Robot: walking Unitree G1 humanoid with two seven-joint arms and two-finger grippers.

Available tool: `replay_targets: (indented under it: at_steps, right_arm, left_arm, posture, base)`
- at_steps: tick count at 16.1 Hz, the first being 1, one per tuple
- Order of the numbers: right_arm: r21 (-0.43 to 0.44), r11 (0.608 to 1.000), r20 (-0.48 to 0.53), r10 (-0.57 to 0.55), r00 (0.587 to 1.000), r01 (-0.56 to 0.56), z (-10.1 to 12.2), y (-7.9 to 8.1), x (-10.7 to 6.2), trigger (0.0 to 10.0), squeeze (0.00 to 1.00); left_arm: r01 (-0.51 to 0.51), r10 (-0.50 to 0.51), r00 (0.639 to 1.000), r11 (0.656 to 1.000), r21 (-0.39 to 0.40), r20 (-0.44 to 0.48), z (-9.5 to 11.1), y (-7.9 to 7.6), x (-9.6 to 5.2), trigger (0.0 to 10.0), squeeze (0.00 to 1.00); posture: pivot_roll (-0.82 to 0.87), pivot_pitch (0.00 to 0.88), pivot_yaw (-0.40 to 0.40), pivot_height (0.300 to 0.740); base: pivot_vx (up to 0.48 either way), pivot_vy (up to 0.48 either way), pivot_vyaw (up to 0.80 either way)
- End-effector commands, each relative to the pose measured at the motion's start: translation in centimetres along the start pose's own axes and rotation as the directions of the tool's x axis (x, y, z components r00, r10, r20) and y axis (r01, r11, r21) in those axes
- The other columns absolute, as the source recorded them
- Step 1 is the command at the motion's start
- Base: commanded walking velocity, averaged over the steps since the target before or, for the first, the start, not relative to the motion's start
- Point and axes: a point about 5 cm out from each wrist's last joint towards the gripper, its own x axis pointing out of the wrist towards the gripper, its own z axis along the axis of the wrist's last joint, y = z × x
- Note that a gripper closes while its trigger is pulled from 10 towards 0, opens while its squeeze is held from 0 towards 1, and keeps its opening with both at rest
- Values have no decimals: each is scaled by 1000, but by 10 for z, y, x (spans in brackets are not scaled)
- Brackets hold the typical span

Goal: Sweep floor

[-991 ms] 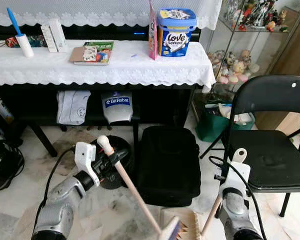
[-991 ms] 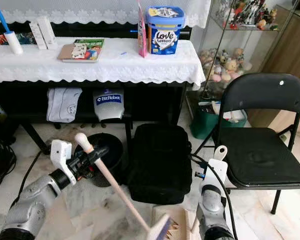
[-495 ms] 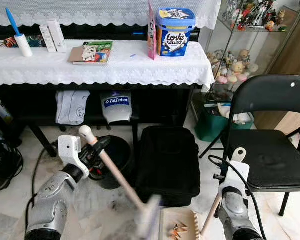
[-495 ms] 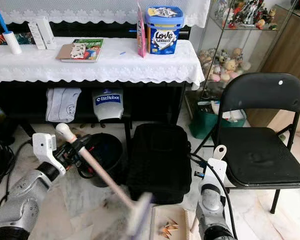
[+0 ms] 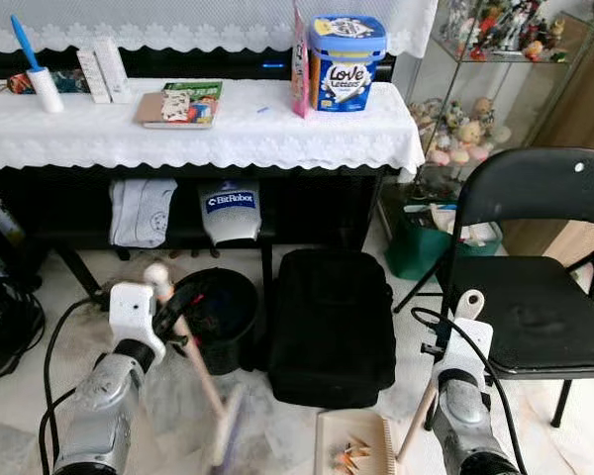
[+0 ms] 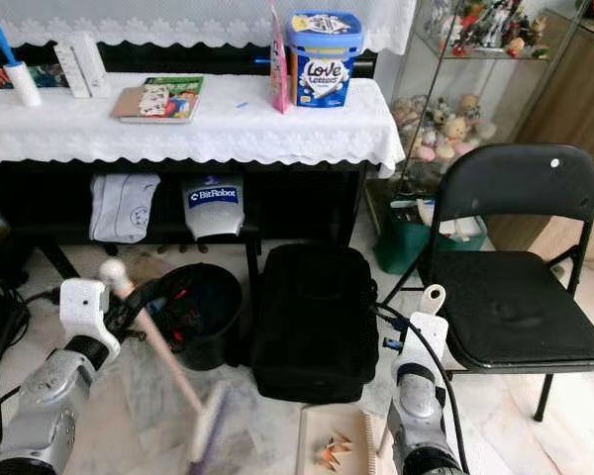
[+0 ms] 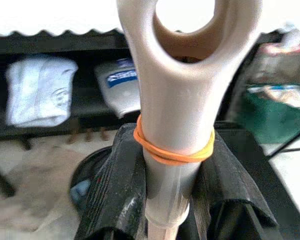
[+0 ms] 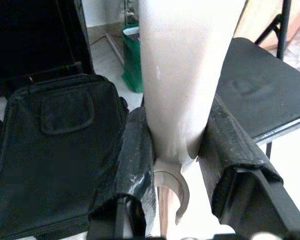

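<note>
The left gripper is clamped on the pale wooden broom handle, an orange rubber band wrapped just above its fingers. The handle slants down to a blurred brush head low over the marble floor. The right gripper grips the cream dustpan handle; the dustpan sits on the floor holding orange scraps. Behind the broom stands a black bin, contents unclear, beside a black bag and folding chair.
</note>
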Motion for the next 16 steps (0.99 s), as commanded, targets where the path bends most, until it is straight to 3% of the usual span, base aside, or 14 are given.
replay_targets:
  at_steps: [1,3,13,15,16]
  right_arm:
    - [31,999,41,37,998,-38,5,6,-1,10000,0]
    - [22,998,92,64,994,-66,12,11,0,10000,0]
    - [99,987,166,109,980,-126,19,15,-3,10000,0]
    - [99,988,160,105,981,-122,18,13,-3,10000,0]
    - [94,988,166,106,980,-123,18,12,-2,10000,0]
  left_arm:
    - [-92,90,992,995,30,84,12,9,3,10000,0]
    - [-134,126,981,990,49,147,16,5,2,10000,0]
    - [-143,135,983,988,55,129,2,-2,3,10000,0]
    - [-185,189,976,982,-48,109,-2,-1,3,10000,0]
    - [-183,186,975,982,-41,118,-1,-2,4,10000,0]
  posture:
    - [-1,0,-31,740]
    - [-1,0,-33,740]
    - [-26,0,-18,740]
    - [-30,0,-17,740]
    - [-32,0,-18,740]
  base:
    - [0,0,0]
    - [0,0,0]
    - [0,0,0]
    - [0,0,0]
    - [0,0,0]
